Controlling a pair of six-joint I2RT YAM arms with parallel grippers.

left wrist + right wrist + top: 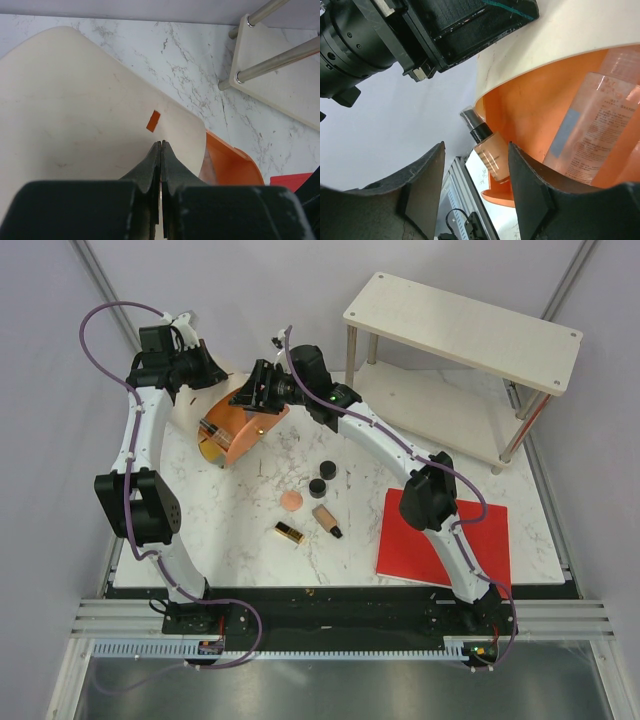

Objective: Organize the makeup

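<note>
Two hazards stand out. The left tool (161, 150), fingers pressed together on the rim of the cream round lid (75, 115), seems to hold open the orange round plastic case (530, 105). A slip there would likely drop the lid onto the right tool (476, 147). That tool gapes wide, holding nothing. Any careless move could knock the beige foundation bottle with a black pump cap (490, 157), which sits inside the case at centre frame, between the spread fingers and apparently touching neither.

Lower centre of the overhead view, on the white marble desk (230, 530) and well apart from both tools, lie two black round compacts (327, 470), a peach round puff (291, 500), a beige foundation tube (326, 520) and a gold-and-black lipstick (289, 532).
</note>
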